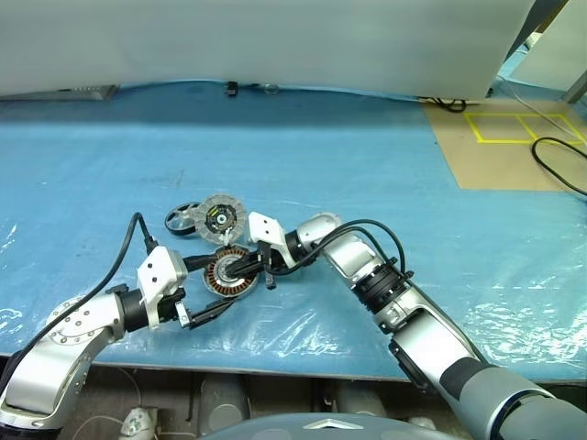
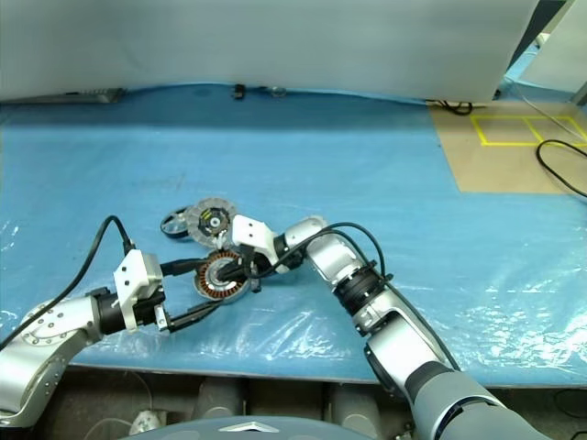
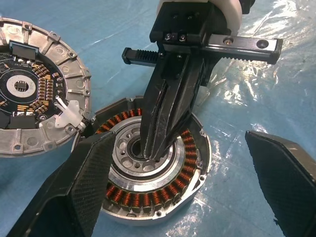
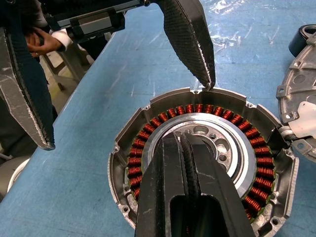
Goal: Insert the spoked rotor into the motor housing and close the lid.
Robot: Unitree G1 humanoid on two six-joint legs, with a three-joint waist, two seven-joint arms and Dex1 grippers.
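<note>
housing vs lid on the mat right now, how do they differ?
The motor housing shows a ring of copper windings around a metal centre; the lid shows a dark circuit face with a ribbed grey rim.
The right end effector, shut, has its tips in the housing's centre bore; nothing grips the lid.
The open left end effector straddles the housing, not the lid.
Both are round, silver-grey, similar in width, lying flat and adjacent.
</note>
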